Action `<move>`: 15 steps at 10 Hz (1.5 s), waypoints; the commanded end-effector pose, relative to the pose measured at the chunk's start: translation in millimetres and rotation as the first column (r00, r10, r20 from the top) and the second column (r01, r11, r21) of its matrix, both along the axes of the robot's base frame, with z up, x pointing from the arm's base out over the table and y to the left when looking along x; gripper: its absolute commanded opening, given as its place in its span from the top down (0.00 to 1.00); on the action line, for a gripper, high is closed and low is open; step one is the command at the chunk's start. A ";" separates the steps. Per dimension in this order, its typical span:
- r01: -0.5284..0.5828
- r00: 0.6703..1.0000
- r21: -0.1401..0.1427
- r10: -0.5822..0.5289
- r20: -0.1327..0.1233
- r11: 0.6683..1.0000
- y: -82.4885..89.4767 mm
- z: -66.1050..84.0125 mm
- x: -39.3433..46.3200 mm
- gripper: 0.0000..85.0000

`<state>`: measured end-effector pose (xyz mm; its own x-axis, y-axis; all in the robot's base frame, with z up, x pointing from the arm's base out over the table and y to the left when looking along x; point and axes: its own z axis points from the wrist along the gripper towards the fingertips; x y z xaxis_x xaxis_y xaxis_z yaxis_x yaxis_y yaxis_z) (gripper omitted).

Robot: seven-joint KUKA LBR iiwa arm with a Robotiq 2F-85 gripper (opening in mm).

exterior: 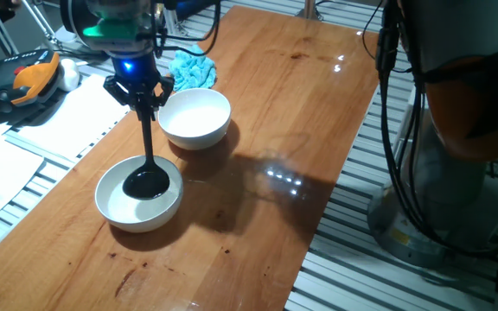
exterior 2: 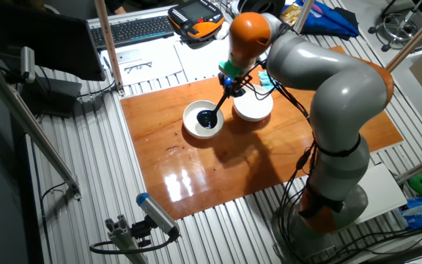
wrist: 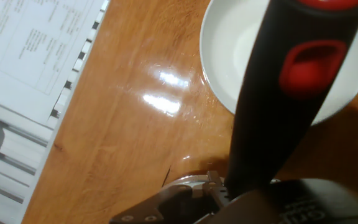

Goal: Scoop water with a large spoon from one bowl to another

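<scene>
Hand view showing mostly the thick end of the large spoon (wrist: 291, 93), black with a red hanging hole, running close along the camera and hiding half of the white bowl (wrist: 229, 56) behind it. Gripping so high on the handle probably for keeping the claw (exterior: 143, 93) well above the liquid and away from the bowl rims.

Seen from one fixed view, claw closing tightly on the top of the thin handle, holding the large spoon (exterior: 148, 160) almost upright. Round scoop sitting low inside the nearer bowl (exterior: 111, 200), so dipping or filling seems to be the step in hand. Water itself not really visible against the white, so not possible to say how much is in the scoop or in either bowl.

Standing just beside, a little farther on the worktop (exterior: 266, 130), the second bowl (exterior: 195, 118), looking pale and empty-like from here. Placing the two bowls so near is surely meant for a short carry, losing fewer drops on the wood.

Lying behind the second bowl, a blue cloth (exterior: 188, 65), probably waiting for wiping spills.

Next move likely needing a slow, level lift, keeping the scoop flat until over the second bowl. Tilting early or knocking a rim could spill water on the worktop.
</scene>
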<state>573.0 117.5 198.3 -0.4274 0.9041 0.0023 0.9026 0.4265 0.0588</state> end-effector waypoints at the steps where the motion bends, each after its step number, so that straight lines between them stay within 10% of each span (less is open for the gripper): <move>1: -0.002 1.000 0.007 0.002 -0.003 1.000 -0.3 0.4 0.4 1.00; 15: -0.025 0.999 0.053 0.026 -0.019 0.998 -23.3 12.3 9.3 1.00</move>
<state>582.3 93.8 210.8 -0.4512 0.8905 0.0588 0.8919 0.4477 0.0640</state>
